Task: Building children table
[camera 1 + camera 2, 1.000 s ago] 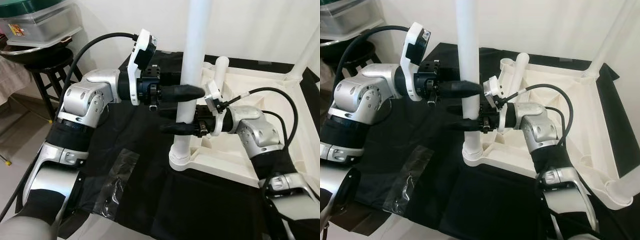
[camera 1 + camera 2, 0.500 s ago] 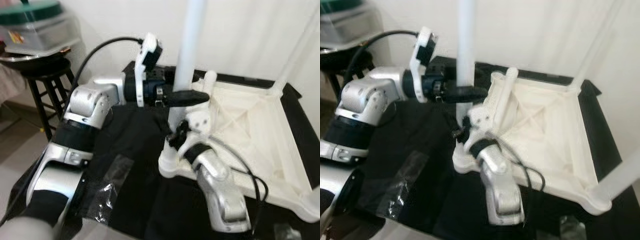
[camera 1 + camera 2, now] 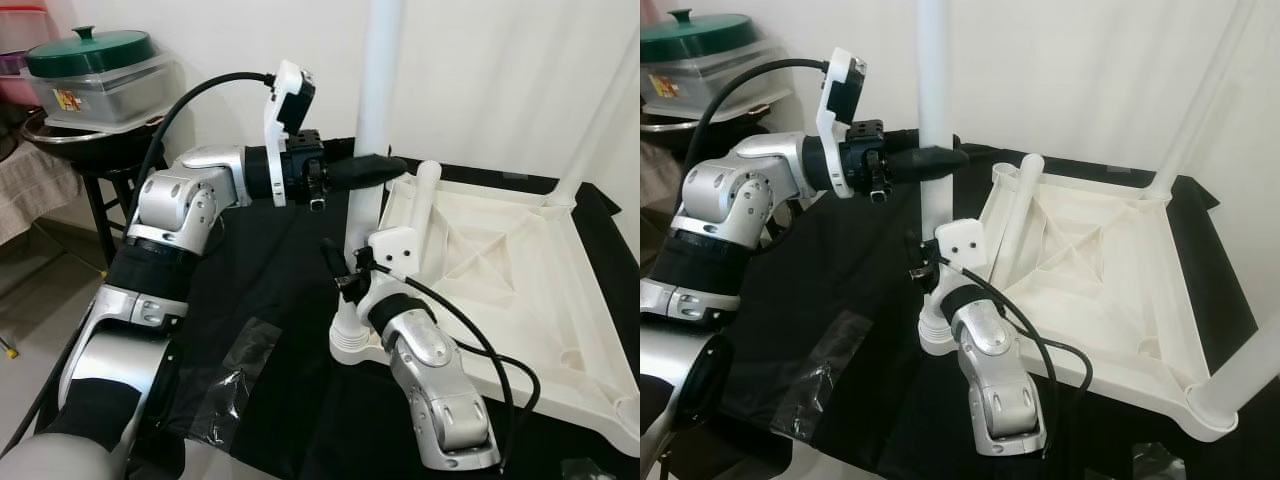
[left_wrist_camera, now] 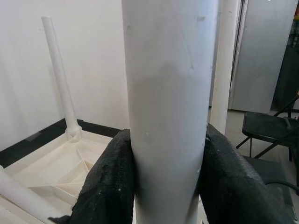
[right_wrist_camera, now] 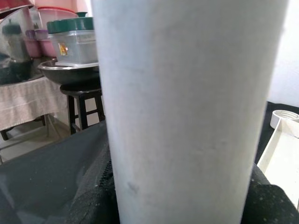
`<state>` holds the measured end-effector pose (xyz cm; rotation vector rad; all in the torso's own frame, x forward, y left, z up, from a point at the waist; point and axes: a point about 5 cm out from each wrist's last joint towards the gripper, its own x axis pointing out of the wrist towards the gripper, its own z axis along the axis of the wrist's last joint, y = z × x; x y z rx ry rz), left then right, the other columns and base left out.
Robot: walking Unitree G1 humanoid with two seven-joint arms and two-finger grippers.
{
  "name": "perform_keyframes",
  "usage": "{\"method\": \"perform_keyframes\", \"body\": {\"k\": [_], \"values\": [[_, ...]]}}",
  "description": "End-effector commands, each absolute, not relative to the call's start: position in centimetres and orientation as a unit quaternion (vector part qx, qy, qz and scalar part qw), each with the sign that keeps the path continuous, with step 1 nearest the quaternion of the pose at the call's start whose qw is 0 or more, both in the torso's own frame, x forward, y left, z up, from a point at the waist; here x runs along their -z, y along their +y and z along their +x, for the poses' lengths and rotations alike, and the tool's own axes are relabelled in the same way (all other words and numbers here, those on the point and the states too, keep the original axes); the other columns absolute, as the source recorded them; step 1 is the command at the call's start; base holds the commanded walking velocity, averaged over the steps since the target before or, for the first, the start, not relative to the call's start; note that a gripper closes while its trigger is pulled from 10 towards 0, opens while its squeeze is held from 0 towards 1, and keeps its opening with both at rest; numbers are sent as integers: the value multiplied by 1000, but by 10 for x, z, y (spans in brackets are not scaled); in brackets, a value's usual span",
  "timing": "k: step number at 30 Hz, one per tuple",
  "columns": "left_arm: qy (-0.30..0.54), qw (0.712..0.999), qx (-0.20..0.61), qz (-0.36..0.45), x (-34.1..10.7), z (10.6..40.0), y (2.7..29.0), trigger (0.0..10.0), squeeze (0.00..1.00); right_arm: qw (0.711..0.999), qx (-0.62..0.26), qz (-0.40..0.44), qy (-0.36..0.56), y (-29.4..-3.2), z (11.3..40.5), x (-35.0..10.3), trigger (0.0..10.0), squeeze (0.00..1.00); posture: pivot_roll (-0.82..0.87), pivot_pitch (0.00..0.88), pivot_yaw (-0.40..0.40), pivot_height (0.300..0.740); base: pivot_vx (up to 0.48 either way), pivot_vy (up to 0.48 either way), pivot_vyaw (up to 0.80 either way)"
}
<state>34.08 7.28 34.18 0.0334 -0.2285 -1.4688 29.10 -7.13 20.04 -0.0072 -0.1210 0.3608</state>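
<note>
The white table leg point(image 3: 378, 90) stands upright in the near corner socket of the upturned white tabletop point(image 3: 500, 250), which lies on a black sheet point(image 3: 270, 300). The left gripper point(image 3: 375, 170) clamps the leg high up, fingers point(image 4: 110, 186) pressed against both sides. The right gripper point(image 3: 340, 268) clasps it lower, near the socket.

Bright, even indoor light; wrist close-ups perhaps slightly soft.

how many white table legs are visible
4 white plastic legs: one upright at the near-left corner, left gripper high, right gripper low on it; one upright far right; one near right; one leaning against the upturned white tabletop's far-left corner.
</note>
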Motion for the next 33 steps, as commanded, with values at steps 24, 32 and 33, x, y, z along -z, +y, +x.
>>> {"method": "perform_keyframes", "body": {"k": [24,32,33], "values": [[-71,693,716,41,-328,328,65,0,0,785,-615,-40,-59,-133,342,-259,10000,0,-36,37,11,740,0,0,0],[-70,688,721,43,-329,327,64,0,0,759,-650,-39,-15,-133,345,-244,0,0,-25,44,10,740,0,0,0],[-70,687,722,44,-329,326,64,0,0,750,-660,-40,-6,-133,345,-241,0,0,-26,44,10,740,0,0,0]]}}
